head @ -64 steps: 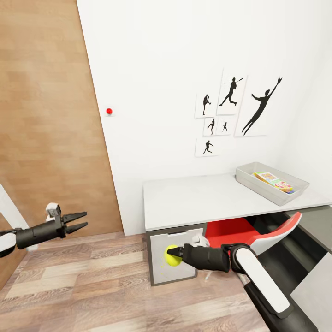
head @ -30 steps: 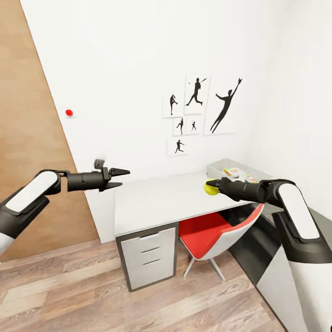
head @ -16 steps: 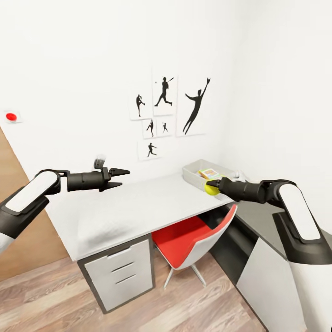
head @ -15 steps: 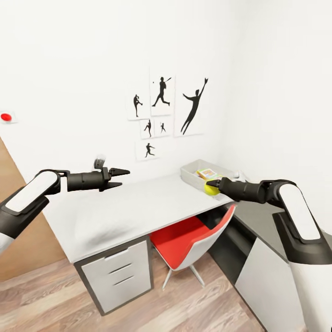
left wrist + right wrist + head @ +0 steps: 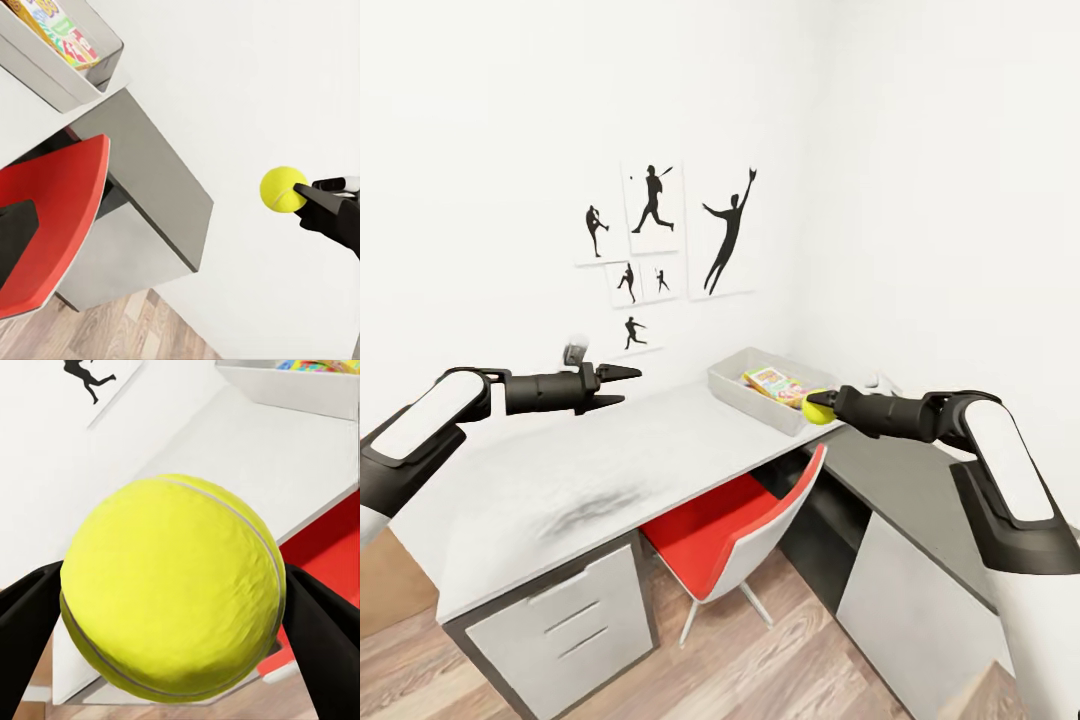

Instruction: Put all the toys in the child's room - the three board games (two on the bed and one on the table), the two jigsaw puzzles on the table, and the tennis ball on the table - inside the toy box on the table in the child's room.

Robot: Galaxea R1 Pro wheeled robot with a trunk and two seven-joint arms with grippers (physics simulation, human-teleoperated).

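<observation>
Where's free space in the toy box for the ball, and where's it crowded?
The toy box looks bare at its near-left end, bordered by the rim and the colourful game boxes. The far-right half is crowded by them. The right gripper holds the tennis ball by the tray's right corner.

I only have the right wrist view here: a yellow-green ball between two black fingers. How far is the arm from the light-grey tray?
Observer: In the head view the right gripper holds the small yellow-green tennis ball beside the near rim of the shallow light-grey toy box, not yet over it.
Operator: Anything in the tray?
Observer: A colourful flat game box lies inside.
Operator: And the left arm?
Observer: The left gripper hangs open above the white-topped table, holding nothing.
</observation>
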